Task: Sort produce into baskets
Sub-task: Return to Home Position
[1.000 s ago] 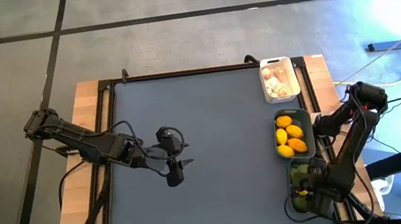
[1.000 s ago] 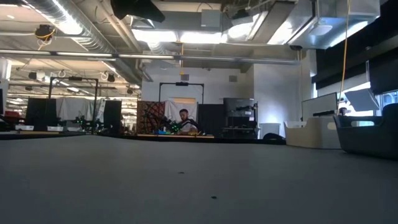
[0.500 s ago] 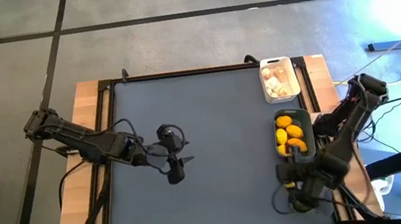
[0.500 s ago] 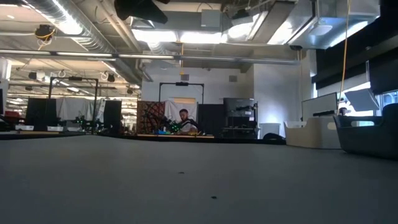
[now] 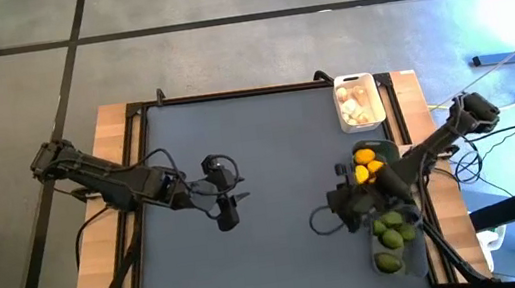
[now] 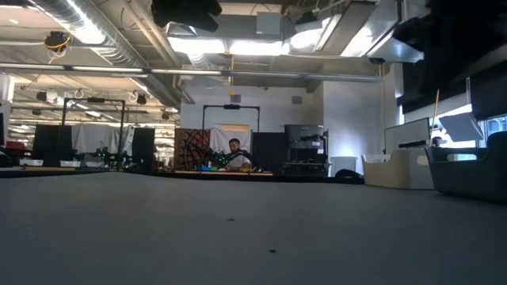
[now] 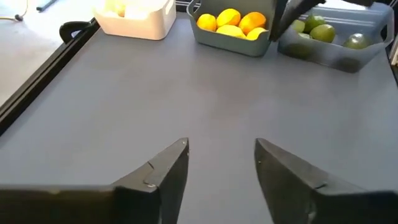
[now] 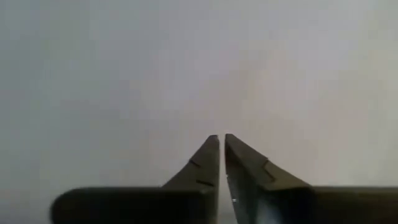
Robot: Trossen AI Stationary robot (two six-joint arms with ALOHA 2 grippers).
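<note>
High view: produce [image 5: 389, 262] all sits in the baskets [image 5: 353, 77] at the bench's [image 5: 267, 143] 3 o'clock edge — garlic [image 5: 357, 102], lemons [image 5: 365, 157], limes [image 5: 391, 229]; right hand [image 8: 222, 139], clenched on nothing, hangs just at their 9 o'clock; left hand [image 7: 221, 144], released, waits farther off at 9.

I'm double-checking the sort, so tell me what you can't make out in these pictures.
- Lemons, high view: the right arm covers some, so no count.
- Garlic, high view: too small to count; the left wrist view's edge cuts off the white basket.
- Low view: walls of the baskets hide all produce.
</note>
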